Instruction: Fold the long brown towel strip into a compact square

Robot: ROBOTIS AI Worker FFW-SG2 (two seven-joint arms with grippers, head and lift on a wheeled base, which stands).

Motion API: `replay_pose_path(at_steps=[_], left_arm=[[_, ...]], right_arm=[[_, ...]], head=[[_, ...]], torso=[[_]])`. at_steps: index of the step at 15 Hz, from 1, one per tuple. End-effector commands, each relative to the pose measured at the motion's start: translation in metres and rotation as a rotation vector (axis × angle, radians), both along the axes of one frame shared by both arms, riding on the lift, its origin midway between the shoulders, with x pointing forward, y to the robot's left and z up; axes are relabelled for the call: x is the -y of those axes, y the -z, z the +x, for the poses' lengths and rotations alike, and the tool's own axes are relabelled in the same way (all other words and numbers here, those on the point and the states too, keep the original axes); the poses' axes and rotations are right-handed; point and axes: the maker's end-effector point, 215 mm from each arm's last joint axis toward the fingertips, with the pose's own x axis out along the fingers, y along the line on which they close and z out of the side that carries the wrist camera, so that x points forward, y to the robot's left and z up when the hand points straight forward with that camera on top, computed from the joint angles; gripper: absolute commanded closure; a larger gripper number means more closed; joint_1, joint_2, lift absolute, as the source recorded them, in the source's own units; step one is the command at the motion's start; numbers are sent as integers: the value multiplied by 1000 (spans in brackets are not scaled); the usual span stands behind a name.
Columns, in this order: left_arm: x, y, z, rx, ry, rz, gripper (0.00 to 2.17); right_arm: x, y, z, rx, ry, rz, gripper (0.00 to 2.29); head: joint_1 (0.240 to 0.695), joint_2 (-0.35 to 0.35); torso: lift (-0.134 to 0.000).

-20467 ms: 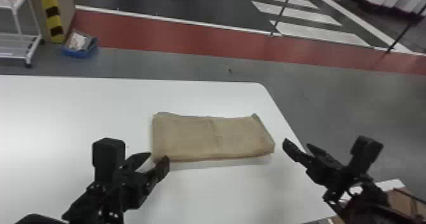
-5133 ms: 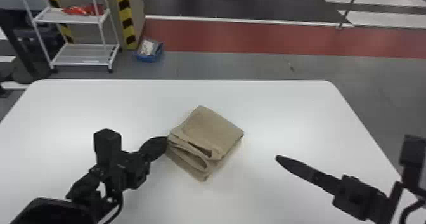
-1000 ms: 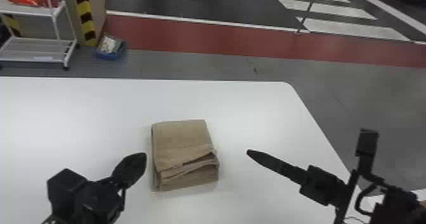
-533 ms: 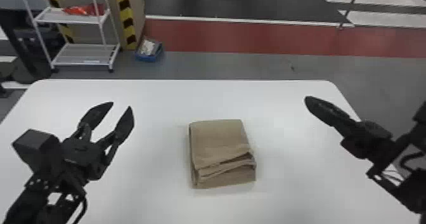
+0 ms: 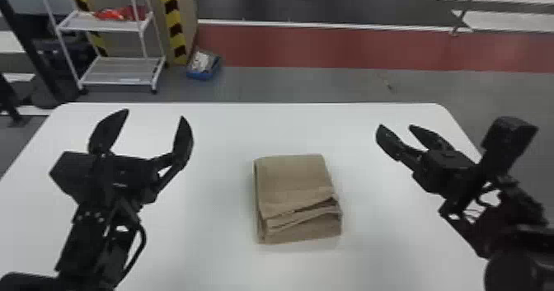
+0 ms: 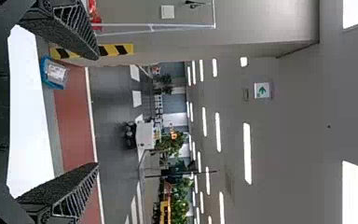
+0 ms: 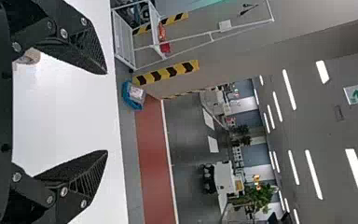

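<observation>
Beyond the far left corner of our white table [image 5: 231, 133], we see a white shelf cart [image 5: 119, 69] on the floor, with something red [image 5: 111, 15] lying on its upper shelf. Over the left part of the table we have our left gripper [image 5: 154, 114], its two black fingers spread wide apart and nothing between them; in the left wrist view, too, our left gripper [image 6: 98, 111] shows a broad gap from tip to tip. Next, past the table's far edge, a yellow-and-black striped post [image 5: 174, 22] stands beside a blue box [image 5: 200, 74] on the floor. Near the middle of the tabletop lies our brown towel [image 5: 294, 179], folded into a flat, roughly square bundle, its far part smooth and its layers showing a little unevenly along the near side, with loose, slanting edges toward the near right corner. Neither of our grippers touches it. To the right of the towel, and apart from it, is our right gripper [image 5: 395, 126], also empty; in the right wrist view we find our right gripper [image 7: 106, 112] with its fingers well parted. Farthest right, beyond a red band [image 5: 329, 47] of floor, we see white stripes [image 5: 511, 21] on dark ground.
</observation>
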Motion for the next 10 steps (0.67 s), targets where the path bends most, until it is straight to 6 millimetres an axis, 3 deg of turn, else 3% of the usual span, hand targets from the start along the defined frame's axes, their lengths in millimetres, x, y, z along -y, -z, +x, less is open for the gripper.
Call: replay_pose_path(at_steps=[1, 3, 6, 10], left_arm=[[20, 9, 10, -52, 28, 4, 70], [27, 39, 20, -175, 32, 25, 66], [21, 54, 25, -239, 29, 36, 66], [7, 42, 32, -213, -17, 19, 70]], right_arm=[[-22, 5, 1, 44, -17, -41, 49], [-48, -13, -5, 148, -33, -114, 49], [-54, 6, -7, 89, -40, -112, 49], [-52, 8, -8, 79, -35, -95, 49]], head=[[690, -50], [692, -50], [695, -34], [695, -12]], torso=[[-124], [-124], [-124], [-124]])
